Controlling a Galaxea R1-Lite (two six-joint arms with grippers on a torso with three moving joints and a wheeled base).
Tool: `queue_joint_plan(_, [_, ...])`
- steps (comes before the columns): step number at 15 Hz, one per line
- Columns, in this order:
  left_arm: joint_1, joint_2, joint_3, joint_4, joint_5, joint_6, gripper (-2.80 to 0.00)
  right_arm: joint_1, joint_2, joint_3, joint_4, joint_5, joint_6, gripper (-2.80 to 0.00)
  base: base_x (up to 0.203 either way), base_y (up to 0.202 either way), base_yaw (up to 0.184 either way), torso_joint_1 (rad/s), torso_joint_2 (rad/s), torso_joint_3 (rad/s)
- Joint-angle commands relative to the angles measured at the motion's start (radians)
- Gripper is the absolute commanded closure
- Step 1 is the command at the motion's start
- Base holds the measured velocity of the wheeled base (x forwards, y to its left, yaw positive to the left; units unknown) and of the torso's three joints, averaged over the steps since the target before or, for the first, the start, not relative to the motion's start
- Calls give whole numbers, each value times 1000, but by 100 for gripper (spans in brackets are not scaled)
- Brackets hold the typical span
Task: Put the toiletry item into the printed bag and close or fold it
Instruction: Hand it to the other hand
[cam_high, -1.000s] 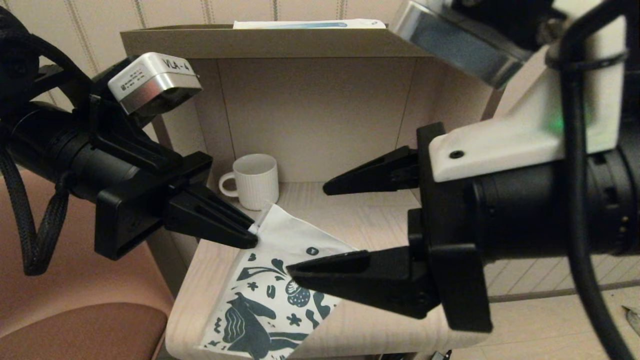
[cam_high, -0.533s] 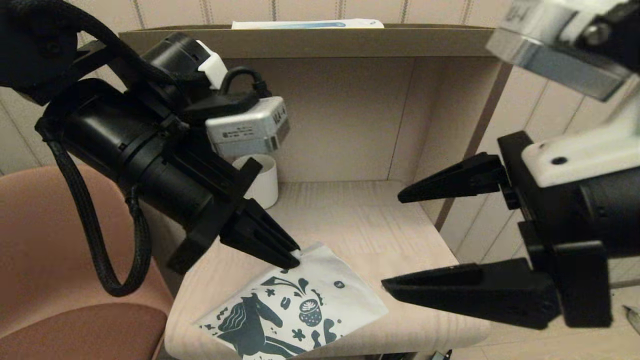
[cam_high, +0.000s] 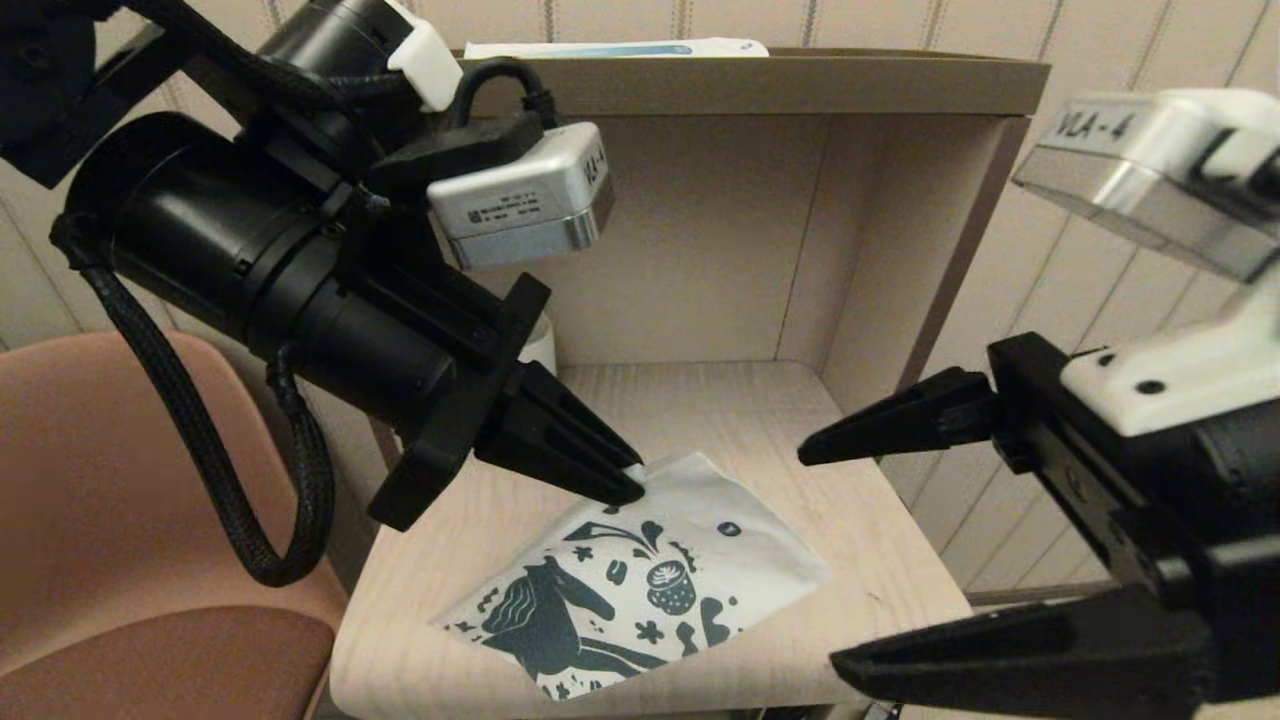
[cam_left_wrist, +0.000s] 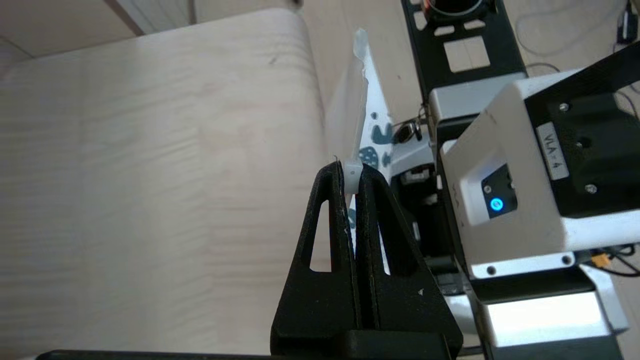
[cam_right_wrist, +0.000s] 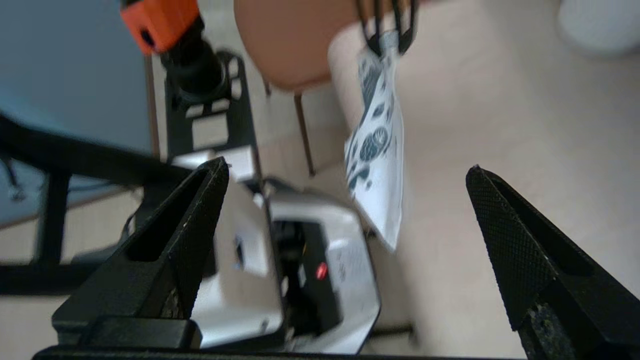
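Head view: right pincer (cam_high: 830, 555) nearest, spread wide, holding nothing, off the surface's (cam_high: 760, 430) right edge. Printed bag (cam_high: 640, 590) hangs at a slant over the surface's front, horse print up. Left pincer (cam_high: 632, 478) pressed together on the bag's upper corner. Behind the left arm, a white mug (cam_high: 540, 345). Farthest, a white-and-blue box (cam_high: 615, 48) on the shelf top.
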Motion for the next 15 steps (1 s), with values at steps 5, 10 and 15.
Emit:
queue_joint_plan(5, [-12, -44, 1, 16, -4, -45, 0, 3, 55, -39, -42, 36, -4, -280, 0, 0, 0, 0, 0, 0])
queue_joint_plan(10, [-59, -37, 1, 47, 1, -78, 0, -39, 84, -200, 166, 35, -10, -280, 0, 0, 0, 0, 0, 0])
queue_joint_plan(15, [-61, -43, -2, 32, 5, -88, 0, -38, 110, -167, 162, 75, 1, -280, 0, 0, 0, 0, 0, 0])
